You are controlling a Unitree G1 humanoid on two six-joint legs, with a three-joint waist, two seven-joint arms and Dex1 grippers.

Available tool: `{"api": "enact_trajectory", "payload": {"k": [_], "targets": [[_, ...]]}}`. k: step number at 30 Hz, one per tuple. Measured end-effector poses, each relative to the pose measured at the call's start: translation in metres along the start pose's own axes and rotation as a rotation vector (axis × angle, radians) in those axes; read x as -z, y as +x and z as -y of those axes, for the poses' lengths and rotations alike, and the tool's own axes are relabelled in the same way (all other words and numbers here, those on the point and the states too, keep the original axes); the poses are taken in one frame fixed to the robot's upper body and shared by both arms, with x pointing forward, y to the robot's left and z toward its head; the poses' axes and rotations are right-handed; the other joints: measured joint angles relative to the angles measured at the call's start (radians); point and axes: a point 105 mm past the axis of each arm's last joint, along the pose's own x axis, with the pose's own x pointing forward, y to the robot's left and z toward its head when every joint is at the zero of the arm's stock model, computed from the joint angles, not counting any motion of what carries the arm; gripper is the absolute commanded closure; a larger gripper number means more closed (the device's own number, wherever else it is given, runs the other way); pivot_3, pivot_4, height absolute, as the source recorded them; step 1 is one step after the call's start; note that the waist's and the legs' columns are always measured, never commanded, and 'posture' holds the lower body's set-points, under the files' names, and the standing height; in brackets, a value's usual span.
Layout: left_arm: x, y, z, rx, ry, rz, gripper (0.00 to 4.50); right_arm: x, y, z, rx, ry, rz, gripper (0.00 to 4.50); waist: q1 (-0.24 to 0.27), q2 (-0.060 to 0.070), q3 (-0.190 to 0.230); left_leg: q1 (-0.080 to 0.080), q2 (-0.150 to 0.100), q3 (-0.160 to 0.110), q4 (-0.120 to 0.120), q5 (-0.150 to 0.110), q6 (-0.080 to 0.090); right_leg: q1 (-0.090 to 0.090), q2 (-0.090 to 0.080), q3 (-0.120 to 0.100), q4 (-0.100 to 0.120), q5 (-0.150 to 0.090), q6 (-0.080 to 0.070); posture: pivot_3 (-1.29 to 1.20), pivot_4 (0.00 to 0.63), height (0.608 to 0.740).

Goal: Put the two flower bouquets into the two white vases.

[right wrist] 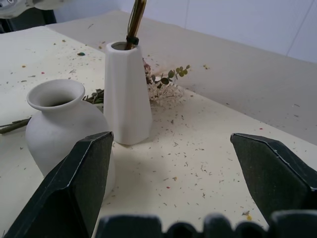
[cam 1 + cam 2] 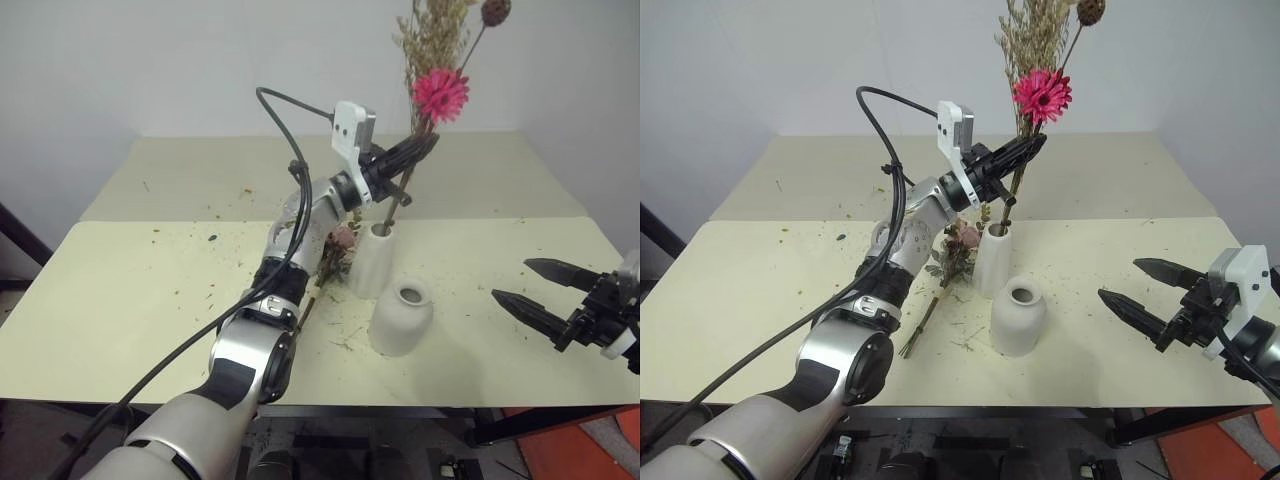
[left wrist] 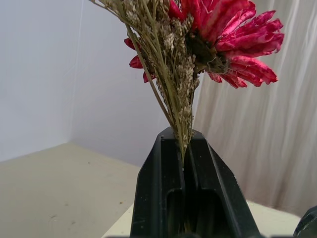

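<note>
The rose bouquet lies partly hidden behind the tall vase and the left arm.

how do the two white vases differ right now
The tall vase is slim and straight-sided; the short vase is squat and round with a flared lip. The tall vase has the dried bouquet's stems in its mouth; the short vase looks empty. Both are matte white and upright.

I see even, soft indoor light; the table shows no glare, faint shadows fall toward 6 o'clock, and the wrist views' near fingers blur.
</note>
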Motion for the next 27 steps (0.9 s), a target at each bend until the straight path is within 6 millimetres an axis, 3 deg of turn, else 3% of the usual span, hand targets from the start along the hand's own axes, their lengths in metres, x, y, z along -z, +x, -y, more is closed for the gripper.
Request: {"api": "enact_trajectory", "payload": {"k": [27], "targets": [[-0.0037, -0.0095, -0.0025, -0.029, 0.003, 0.037, 4.48, -0.0010, 0.0015, 0.0002, -0.006, 0.001, 0.009, 0.00, -0.001, 0.001, -0.001, 0.002, 0.000, 0.000, 0.000, 0.000, 0.000, 0.001, 0.000, 0.000, 0.000, 0.000, 0.000, 0.00, 0.150, 0.740]]}}
